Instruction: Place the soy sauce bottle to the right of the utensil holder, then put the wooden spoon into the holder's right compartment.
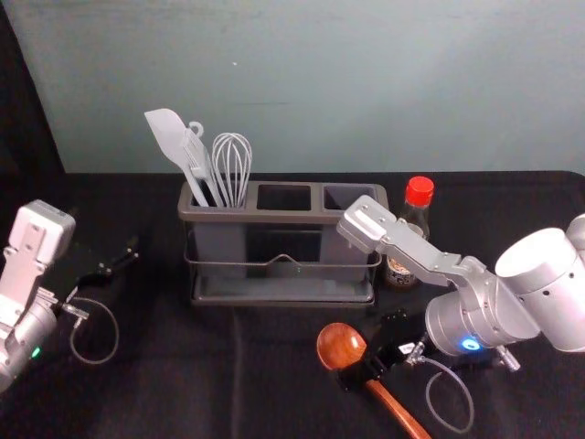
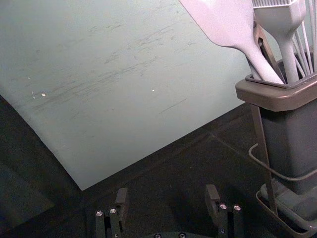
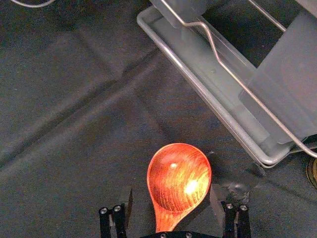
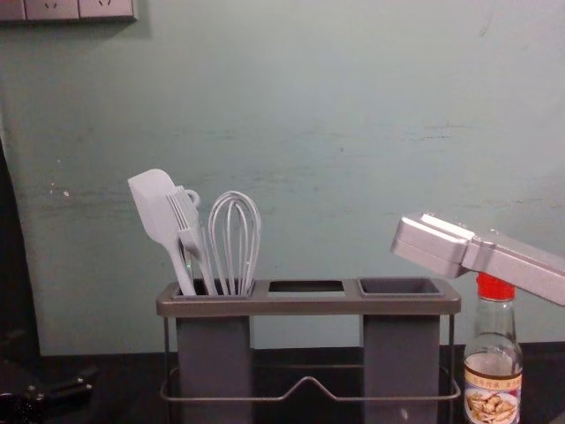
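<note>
Black-draped counter (image 1: 155, 384), soy sauce bottle (image 4: 494, 389) sorted, three o'clock from the utensil holder (image 4: 309, 306). Right pincer (image 3: 172, 189) straddles the wooden spoon (image 1: 340, 345) at five, open, gripping nothing, probably planning handle-first. Left pincer (image 2: 167, 196) parked open, nine.

Robot work area, most likely a lab or test room, as I viewed it remotely. I based this reading on the two robot arms (image 1: 483, 297) reaching over a counter (image 1: 164, 384) draped in black cloth, whose creases showed in the right wrist view. Behind it stood a plain grey-green wall (image 1: 320, 91), marked with dark scratches and pale specks in the left wrist view; a dark drape (image 1: 20, 110) bounded its left side. The chest view gave me socket plates (image 4: 78, 9) high on that wall. Only the utensil holder (image 1: 283, 218), wooden spoon (image 1: 339, 345) and soy sauce bottle (image 1: 420, 191) suggested a kitchen.
</note>
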You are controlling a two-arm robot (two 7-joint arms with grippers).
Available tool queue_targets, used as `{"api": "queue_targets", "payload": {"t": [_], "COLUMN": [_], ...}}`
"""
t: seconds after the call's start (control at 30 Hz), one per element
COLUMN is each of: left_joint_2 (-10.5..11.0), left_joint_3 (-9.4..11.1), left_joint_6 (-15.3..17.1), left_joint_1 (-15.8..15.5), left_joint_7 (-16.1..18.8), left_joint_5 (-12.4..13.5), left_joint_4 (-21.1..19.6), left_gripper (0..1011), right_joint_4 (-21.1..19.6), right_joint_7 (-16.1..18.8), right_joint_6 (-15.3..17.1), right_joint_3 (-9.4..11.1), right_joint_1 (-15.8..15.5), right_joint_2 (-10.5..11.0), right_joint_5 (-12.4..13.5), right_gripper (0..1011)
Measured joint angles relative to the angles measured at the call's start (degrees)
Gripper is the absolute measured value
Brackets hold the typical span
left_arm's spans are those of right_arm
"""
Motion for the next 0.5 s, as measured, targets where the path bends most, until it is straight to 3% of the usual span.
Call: {"api": "queue_targets", "payload": {"t": [0.5], "left_joint_2": [0.0], "left_joint_3": [0.0], "left_joint_6": [0.0], "left_joint_1": [0.0], "left_joint_7": [0.0], "left_joint_5": [0.0], "left_joint_4": [0.0], "left_gripper": [1012], "right_joint_4": [2.6], "right_joint_7": [0.7], "right_joint_6": [0.0], "right_joint_3": [0.3], "right_joint_1": [0.6], "right_joint_2": [-1.9], "right_joint_5": [-2.7], "right_gripper": [1004]}}
